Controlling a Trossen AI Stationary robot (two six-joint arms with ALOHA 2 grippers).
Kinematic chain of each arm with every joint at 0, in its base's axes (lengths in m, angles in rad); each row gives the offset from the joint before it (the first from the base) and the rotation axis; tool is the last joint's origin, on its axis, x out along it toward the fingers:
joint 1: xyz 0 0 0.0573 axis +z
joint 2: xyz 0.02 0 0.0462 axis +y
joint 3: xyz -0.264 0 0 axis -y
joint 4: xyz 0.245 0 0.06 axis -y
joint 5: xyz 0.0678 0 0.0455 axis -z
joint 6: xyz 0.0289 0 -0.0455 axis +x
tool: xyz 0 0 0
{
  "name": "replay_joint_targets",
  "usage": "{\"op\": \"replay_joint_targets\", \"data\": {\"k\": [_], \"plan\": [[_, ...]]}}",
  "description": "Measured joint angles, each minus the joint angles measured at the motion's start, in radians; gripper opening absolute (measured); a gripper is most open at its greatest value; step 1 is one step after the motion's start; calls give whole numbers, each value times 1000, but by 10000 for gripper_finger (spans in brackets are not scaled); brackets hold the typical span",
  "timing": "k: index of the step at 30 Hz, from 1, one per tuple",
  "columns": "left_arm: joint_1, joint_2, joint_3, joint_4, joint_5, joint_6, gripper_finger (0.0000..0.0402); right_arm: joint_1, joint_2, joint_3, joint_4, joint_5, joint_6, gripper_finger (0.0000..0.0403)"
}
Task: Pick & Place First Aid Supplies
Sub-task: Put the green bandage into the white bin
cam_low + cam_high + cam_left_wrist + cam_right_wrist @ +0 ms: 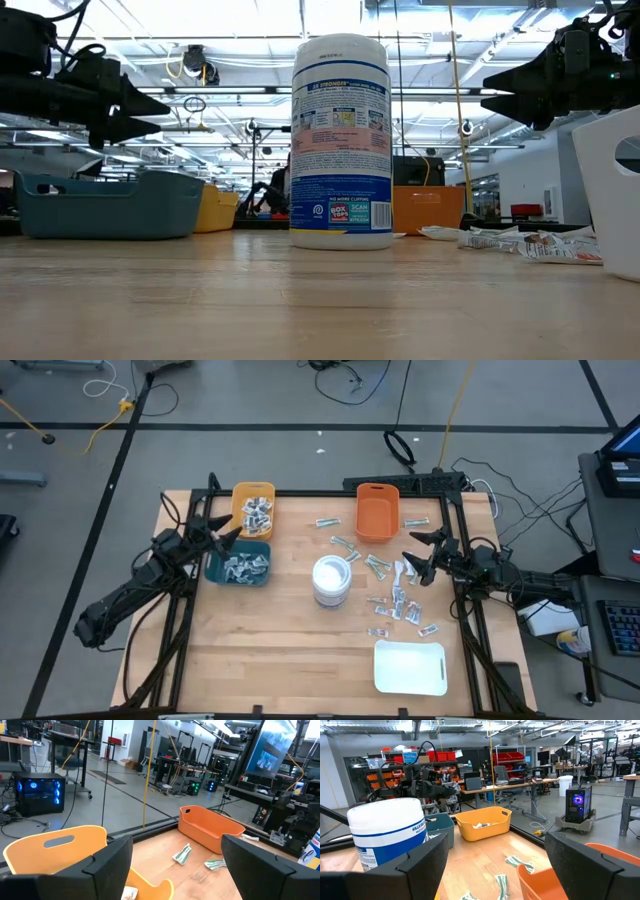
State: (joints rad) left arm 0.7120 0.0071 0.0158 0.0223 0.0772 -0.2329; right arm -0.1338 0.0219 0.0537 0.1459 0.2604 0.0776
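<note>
The supplies are small flat packets. Silvery ones fill the yellow bin (256, 512) and the teal bin (242, 566). Loose white-and-red sachets (398, 603) lie on the table right of the white canister, and pale-green strips (346, 543) lie near the orange bin. My left gripper (232, 534) hovers open over the gap between the yellow and teal bins, pointing toward the table's right; in its wrist view (177, 870) nothing is between the fingers. My right gripper (410, 549) hovers open above the sachets, pointing left, also empty (495, 865).
A tall white canister (331, 580) stands mid-table between the two grippers. The orange bin (377, 512) sits near the far edge and a white rectangular tray (410, 667) near the near right corner. Bare wood lies at the near left (260, 650).
</note>
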Motion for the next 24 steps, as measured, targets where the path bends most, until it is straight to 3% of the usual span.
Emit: {"op": "replay_joint_targets", "data": {"k": [17, 24], "plan": [[0, 0, 0, 0, 0, 2, 323, 0, 0, 1, 6, 0, 48, 325], [0, 0, 0, 0, 0, 1, 309, 0, 125, 130, -194, 0, 102, 325]]}}
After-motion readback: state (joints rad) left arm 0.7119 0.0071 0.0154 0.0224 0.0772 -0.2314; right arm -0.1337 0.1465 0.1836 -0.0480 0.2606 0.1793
